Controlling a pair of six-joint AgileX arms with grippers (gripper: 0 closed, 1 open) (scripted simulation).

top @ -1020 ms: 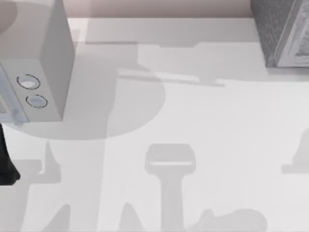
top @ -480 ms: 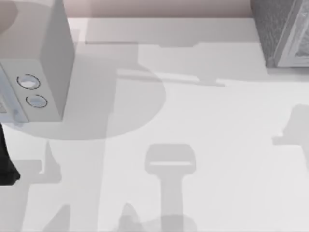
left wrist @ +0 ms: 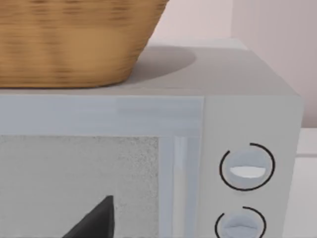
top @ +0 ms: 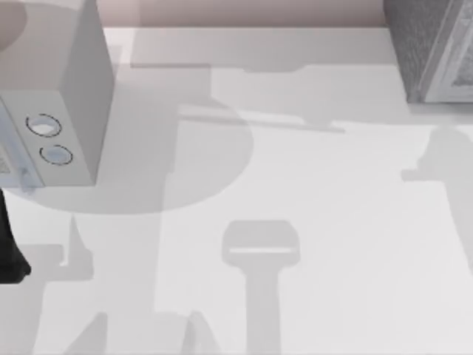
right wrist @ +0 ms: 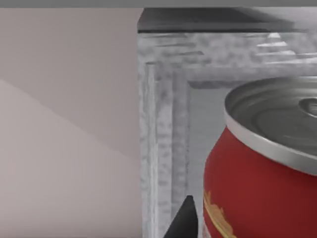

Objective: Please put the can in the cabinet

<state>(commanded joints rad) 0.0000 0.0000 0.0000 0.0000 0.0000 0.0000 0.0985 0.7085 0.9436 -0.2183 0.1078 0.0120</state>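
The can, red with a silver top and a yellow-and-white label, looms close in the right wrist view. My right gripper is shut on it, with one dark fingertip showing beside its wall. Right behind the can stands the speckled grey front frame of the cabinet. From above, the cabinet sits at the table's far right corner. My left arm stays parked at the left edge, and my left gripper faces the microwave's door.
A pale grey microwave with two round dials stands at the far left. A woven basket rests on its top. A pink wall runs behind the white table.
In the top view, the right arm's shadow has slid from the right edge up towards the cabinet. The left arm has not moved.
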